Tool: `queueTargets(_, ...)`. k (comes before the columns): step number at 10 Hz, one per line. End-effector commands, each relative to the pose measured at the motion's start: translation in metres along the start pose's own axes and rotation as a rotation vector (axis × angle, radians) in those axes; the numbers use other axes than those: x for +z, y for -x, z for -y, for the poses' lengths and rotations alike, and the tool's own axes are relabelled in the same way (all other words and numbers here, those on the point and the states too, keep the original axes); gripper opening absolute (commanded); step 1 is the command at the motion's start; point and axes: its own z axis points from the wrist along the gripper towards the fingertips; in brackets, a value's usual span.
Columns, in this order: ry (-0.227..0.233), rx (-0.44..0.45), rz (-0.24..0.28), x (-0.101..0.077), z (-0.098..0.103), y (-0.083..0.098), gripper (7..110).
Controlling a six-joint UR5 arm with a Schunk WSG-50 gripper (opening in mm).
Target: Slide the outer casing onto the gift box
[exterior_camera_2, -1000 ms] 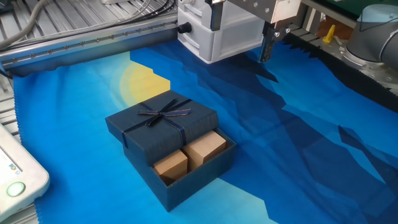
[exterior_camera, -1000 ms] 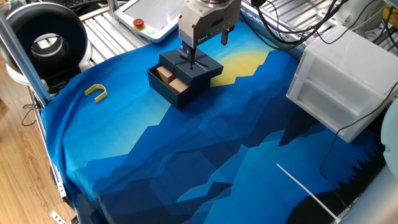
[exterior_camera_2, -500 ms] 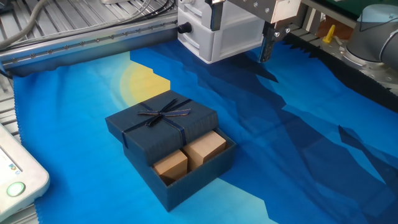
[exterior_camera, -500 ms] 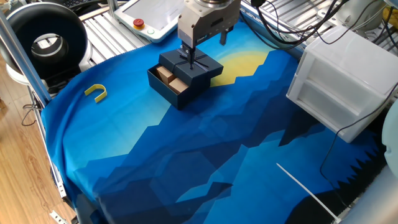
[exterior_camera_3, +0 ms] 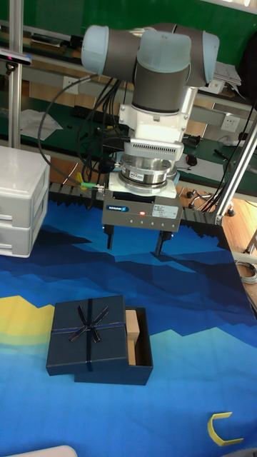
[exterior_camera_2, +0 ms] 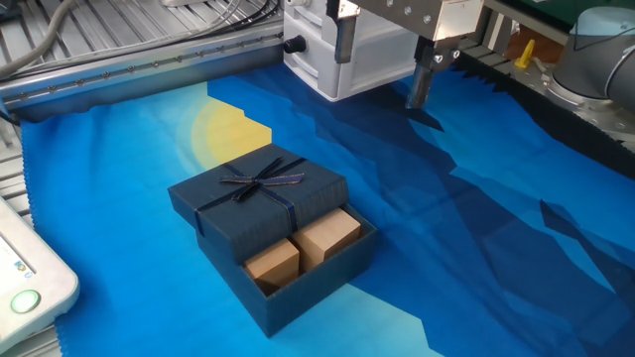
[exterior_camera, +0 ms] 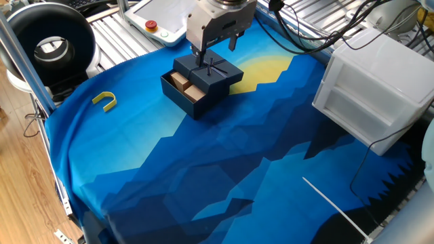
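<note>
The outer casing (exterior_camera_2: 263, 188), a navy shell with a ribbon cross and bow on top, sits partly over the gift box (exterior_camera_2: 288, 302). The box's near half sticks out and shows two tan blocks. The pair appears again in the first fixed view, the casing (exterior_camera: 215, 70) over the gift box (exterior_camera: 183, 97). In the tall view the casing (exterior_camera_3: 89, 327) lies left of the exposed gift box (exterior_camera_3: 121, 373). My gripper (exterior_camera_3: 135, 243) hangs open and empty in the air beyond the box, touching neither. It also shows as the gripper (exterior_camera: 213, 46) and the gripper (exterior_camera_2: 382, 59).
A white drawer unit (exterior_camera: 376, 88) stands at the cloth's edge, right behind the gripper in the other fixed view. A yellow U-shaped piece (exterior_camera: 104, 100) lies on the blue cloth. A black ring device (exterior_camera: 51, 44) and a white pendant (exterior_camera: 163, 20) sit off the cloth.
The gripper has shifted a little, to the left in the first fixed view, still open. Casing and gift box have not moved.
</note>
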Motion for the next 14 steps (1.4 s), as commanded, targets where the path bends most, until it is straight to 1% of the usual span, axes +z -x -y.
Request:
queueTargets(1,0.009,-0.011,-0.003,-0.001,-0.003,-0.001,7)
queueTargets(5,-0.008,-0.022,-0.014,0.001,-0.001,-0.004,7)
queueTargets(6,-0.026,-0.024,-0.026,0.000,0.003,-0.007,7)
queueTargets(10,-0.067,-0.023,-0.065,-0.001,0.011,-0.016,7)
queueTargets(14,-0.061,-0.021,-0.062,-0.001,0.009,-0.015,7)
